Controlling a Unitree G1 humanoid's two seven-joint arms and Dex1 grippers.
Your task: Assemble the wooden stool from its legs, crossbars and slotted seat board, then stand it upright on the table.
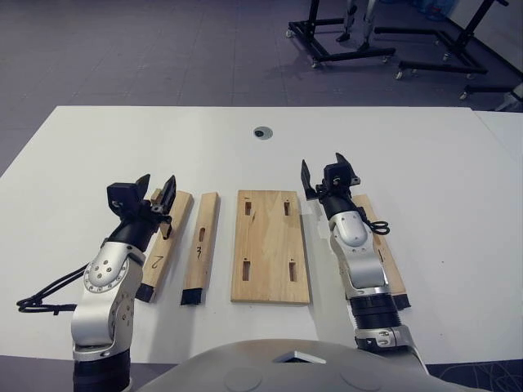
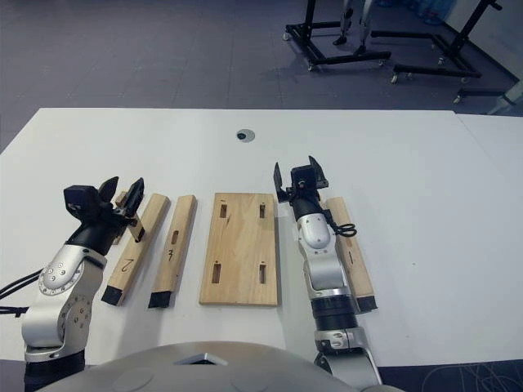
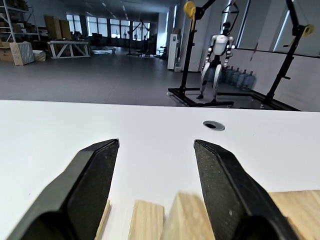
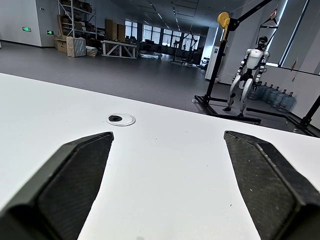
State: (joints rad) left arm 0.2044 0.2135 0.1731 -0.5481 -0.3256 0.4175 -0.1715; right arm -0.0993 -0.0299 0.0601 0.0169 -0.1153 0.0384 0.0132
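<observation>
Seat board (image 1: 270, 245), pale wood with four slots, lies flat on the white worktop (image 1: 98, 147). Our left tool (image 1: 158, 181) hovers half open over the far end of the leftmost black-tipped wooden leg (image 1: 159, 261); our right tool (image 1: 322, 162) gapes wide beside the board's far right corner.

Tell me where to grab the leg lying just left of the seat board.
Probably mid-length, from above: the leg lies flat, long and narrow, with gaps to the seat board and the neighbouring leg, leaving its long sides free to pinch.
</observation>
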